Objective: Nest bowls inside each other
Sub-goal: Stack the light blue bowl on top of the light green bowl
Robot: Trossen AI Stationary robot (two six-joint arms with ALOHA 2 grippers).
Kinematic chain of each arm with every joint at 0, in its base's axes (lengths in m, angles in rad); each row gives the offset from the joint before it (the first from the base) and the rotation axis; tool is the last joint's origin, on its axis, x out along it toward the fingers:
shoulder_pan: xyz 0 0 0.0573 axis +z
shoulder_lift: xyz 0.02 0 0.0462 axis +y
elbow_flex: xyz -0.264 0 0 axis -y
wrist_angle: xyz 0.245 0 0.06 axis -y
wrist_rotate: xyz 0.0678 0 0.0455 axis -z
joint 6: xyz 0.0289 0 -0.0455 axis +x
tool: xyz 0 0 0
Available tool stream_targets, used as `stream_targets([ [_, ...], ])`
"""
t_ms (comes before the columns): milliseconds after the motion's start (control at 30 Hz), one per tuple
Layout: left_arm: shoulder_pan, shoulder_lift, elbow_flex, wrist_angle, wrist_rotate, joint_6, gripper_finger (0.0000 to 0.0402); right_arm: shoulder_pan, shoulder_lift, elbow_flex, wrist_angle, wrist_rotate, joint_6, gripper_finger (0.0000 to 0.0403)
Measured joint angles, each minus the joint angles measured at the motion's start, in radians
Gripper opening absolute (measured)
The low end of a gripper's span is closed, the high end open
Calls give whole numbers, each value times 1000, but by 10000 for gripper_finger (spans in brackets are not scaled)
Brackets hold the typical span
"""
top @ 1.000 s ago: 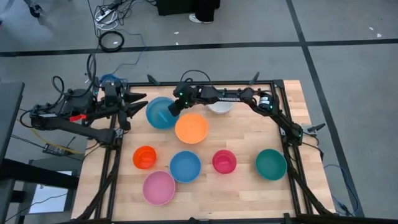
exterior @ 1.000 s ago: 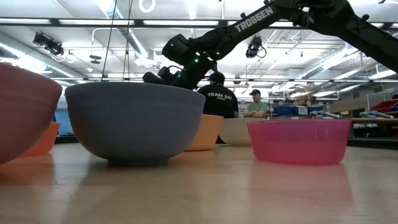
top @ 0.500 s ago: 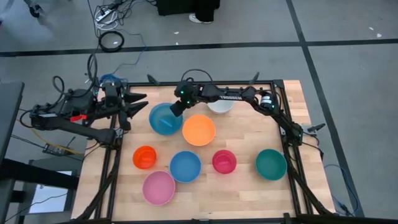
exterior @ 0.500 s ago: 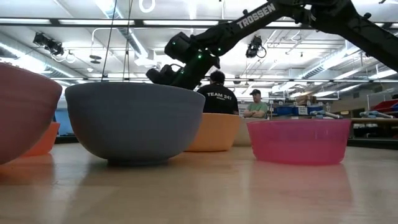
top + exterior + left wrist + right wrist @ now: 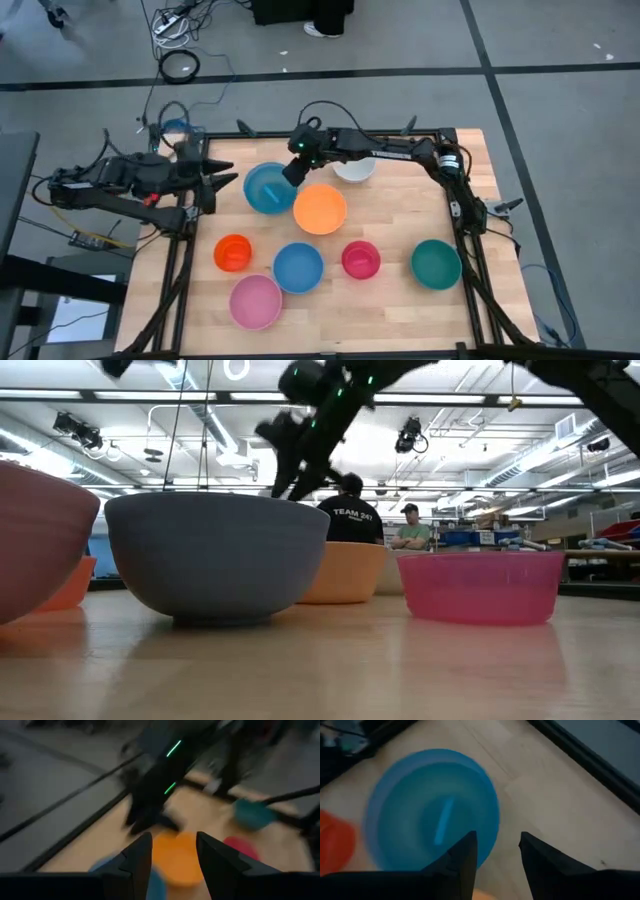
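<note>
Broadly, everything sits around the big orange bowl (image 5: 320, 208) on the wooden table (image 5: 400, 300). Touching its far-left rim is the large light-blue bowl (image 5: 267, 188); behind it, the white bowl (image 5: 356, 170). Nearer the front lie a teal bowl (image 5: 436, 263), a blue bowl (image 5: 298, 267), a pink bowl (image 5: 255, 302), then the smaller magenta bowl (image 5: 361, 259) and orange-red bowl (image 5: 233, 252). No bowl is nested yet. Above the orange bowl's far-left edge hangs the right gripper (image 5: 293, 174) — fingers parted, holding nothing. Well left of it, the left gripper (image 5: 222, 182) is lowering at the table's edge — fingers spread, empty.
</note>
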Motion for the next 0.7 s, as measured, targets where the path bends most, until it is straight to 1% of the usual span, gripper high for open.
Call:
stream_targets([
  [67,0,8,-36,-46,-4,-40,162,23,-39,0,-35,30,-14,138],
  [133,0,16,-82,-45,-4,-58,162,54,-82,0,-71,93,-38,137],
  [267,0,39,-168,-49,-7,-84,162,140,-165,0,-143,256,-80,137],
  [400,1,56,-235,-48,-21,-106,162,248,-248,0,-193,424,-103,137],
  [533,1,60,-293,-52,-28,-133,162,362,-323,0,-222,564,-101,136],
  [700,1,60,-373,-55,-88,-190,162,483,-401,0,-239,691,-50,133],
])
